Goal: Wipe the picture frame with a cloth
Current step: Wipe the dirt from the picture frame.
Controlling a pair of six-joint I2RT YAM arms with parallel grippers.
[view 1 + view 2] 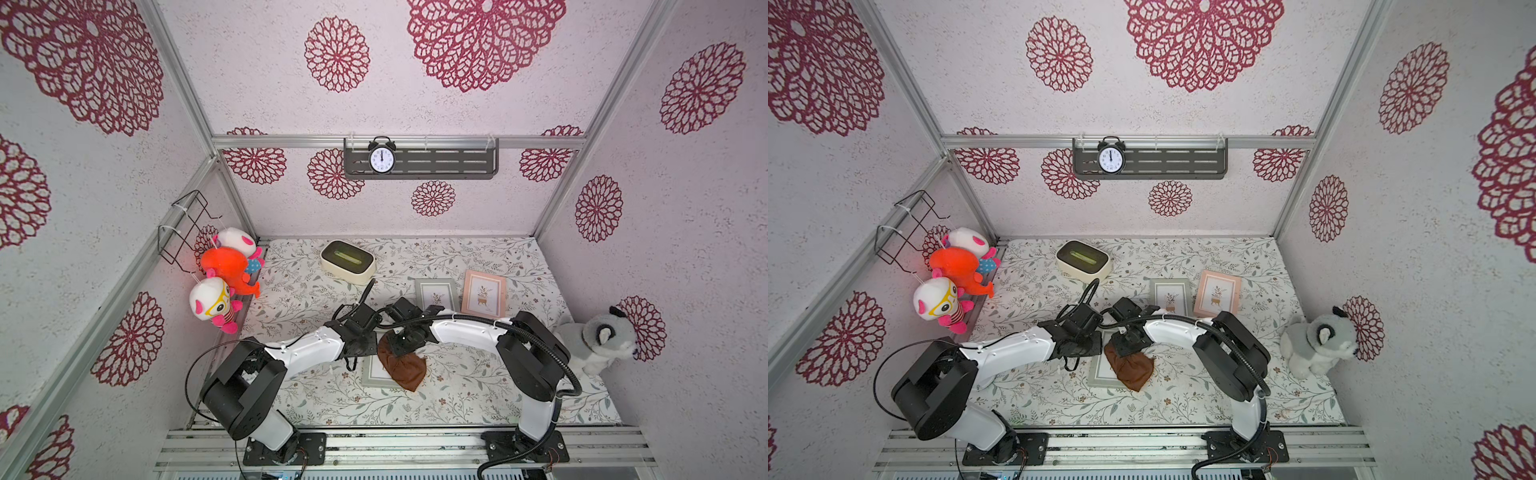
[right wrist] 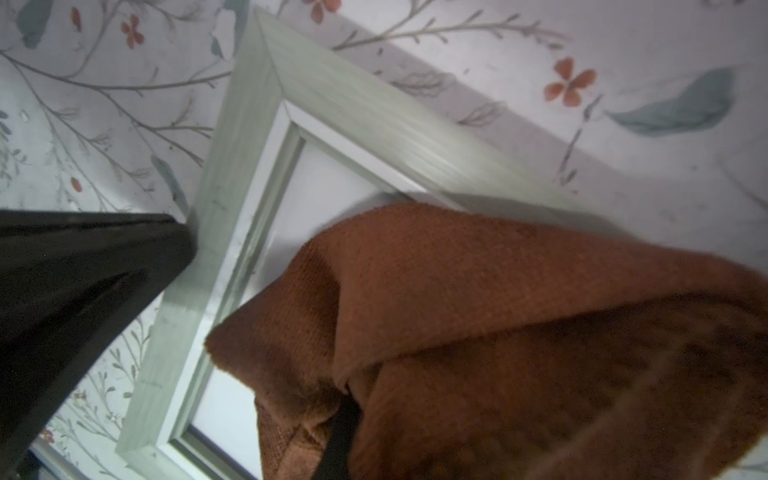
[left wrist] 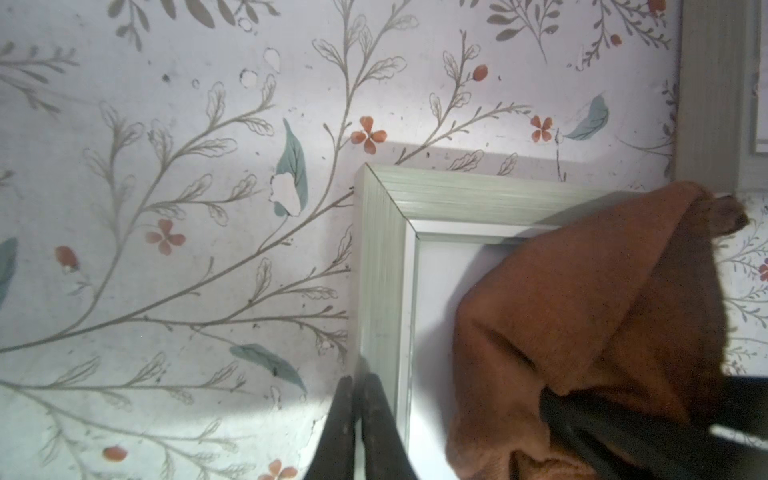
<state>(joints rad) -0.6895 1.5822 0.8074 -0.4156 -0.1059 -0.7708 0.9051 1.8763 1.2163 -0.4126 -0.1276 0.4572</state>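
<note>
We see the pale green, wood-grained picture frame lying flat on the floral-printed desk, near its middle between both arms. Our right end effector is clenched on the soft rust-brown cloth, which drapes over the frame's right half. Our left end effector, fingers pinched together and holding nothing, touches the frame's left rail

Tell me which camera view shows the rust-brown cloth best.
Left wrist view: the cloth shows close, with its folds and drape over the pale green frame. The right wrist view is even closer but crops it. Both top views show it small, its far end under the right arm.
</note>
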